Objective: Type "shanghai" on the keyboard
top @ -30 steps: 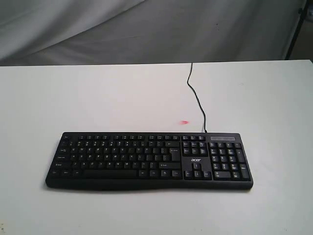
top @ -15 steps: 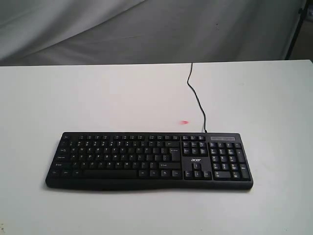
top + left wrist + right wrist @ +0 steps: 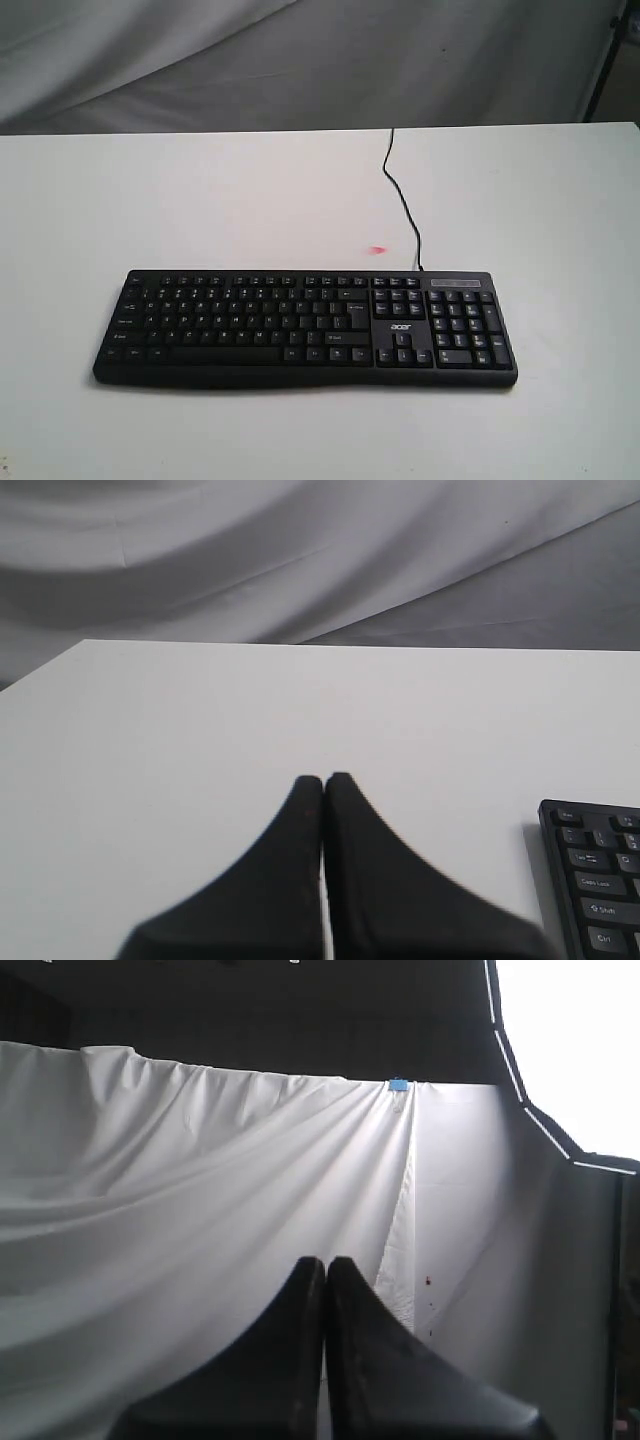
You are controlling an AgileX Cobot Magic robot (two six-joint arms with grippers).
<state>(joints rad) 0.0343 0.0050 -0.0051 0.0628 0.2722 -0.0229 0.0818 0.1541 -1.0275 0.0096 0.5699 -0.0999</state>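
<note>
Across the back hangs a creased grey cloth, and before it spreads the white tabletop. Toward the near edge of the tabletop lies the black keyboard, flat, its long side running across the exterior view, with the number pad at its right end. A thin black cable winds from the keyboard's back edge to the far edge of the tabletop. The left end effector is clenched on nothing, fingers pressed together above bare tabletop, apart from the keyboard's left end. The right end effector is likewise clenched and empty, facing the cloth. A small red spot marks the tabletop just behind the keyboard.
</note>
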